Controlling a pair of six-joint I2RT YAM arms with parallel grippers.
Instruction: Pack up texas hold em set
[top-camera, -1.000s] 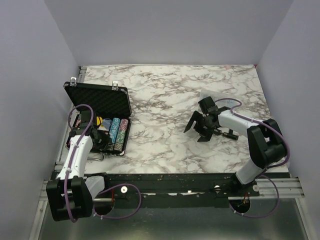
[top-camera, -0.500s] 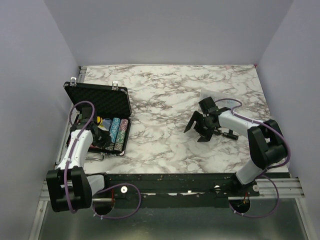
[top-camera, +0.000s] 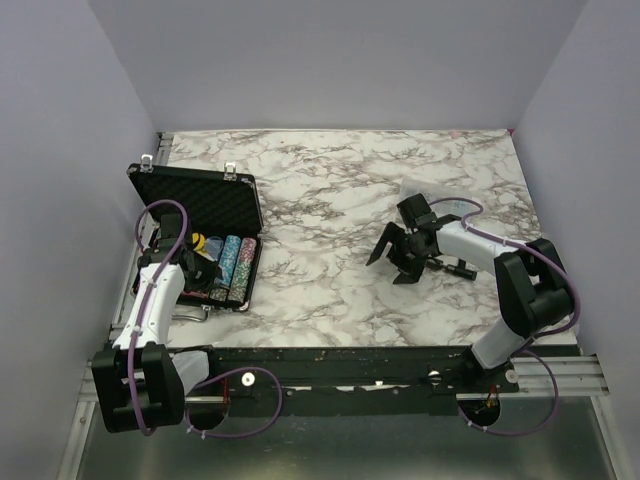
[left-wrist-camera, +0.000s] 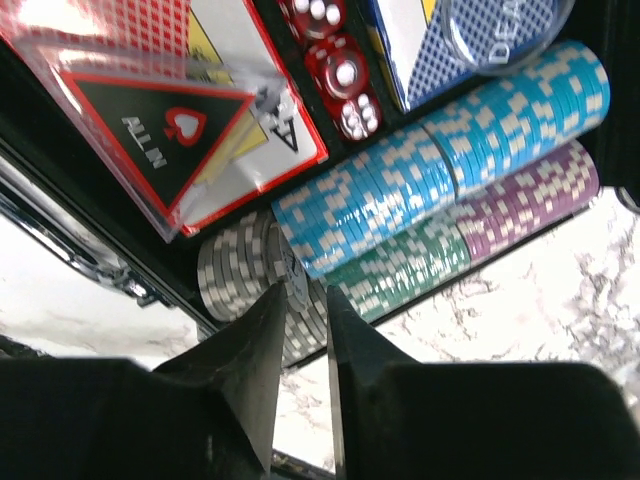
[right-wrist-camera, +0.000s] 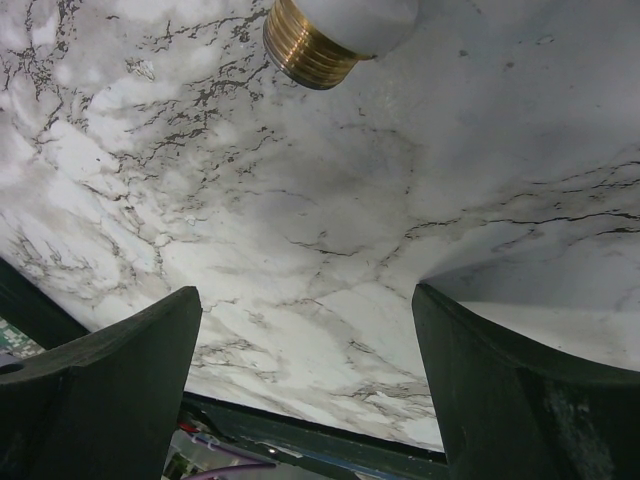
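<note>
Case: the black case (top-camera: 205, 195) lies open at the table's (top-camera: 330, 180) left side, lid propped up at the back, so you can reach the tray from above.
Left gripper: your left gripper (left-wrist-camera: 303, 295) hangs over the tray's near end, at the row of grey chips (left-wrist-camera: 235, 265).
Left fingers: they stand close together with only a slim slit between them. A grey chip's edge shows in that slit, but you cannot tell whether it is pinched or lying free.
Why there: judging by the pose, you are seating a chip on edge into the grey row, and a narrow grip suits a thin disc.
Packed contents: light-blue chips (left-wrist-camera: 440, 150), green chips (left-wrist-camera: 400, 270) and purple chips (left-wrist-camera: 530, 195) fill their grooves. The red card box (left-wrist-camera: 110, 25), red dice (left-wrist-camera: 340, 70) and a clear dealer button (left-wrist-camera: 500, 30) sit beside them.
Right gripper: your right gripper (top-camera: 398, 256) hovers over bare marble, well apart from the case, fingers spread wide with nothing between them. It looks parked out of the way.
Only the left wrist shows: the dice and the slit between the fingers. From above, the arm hides most of this.
Only the top view shows: the raised lid with its silver latches (top-camera: 231, 168), not yet closed.
Only the right wrist shows: a white object with a brass thread (right-wrist-camera: 320, 40) just ahead of the fingers.
</note>
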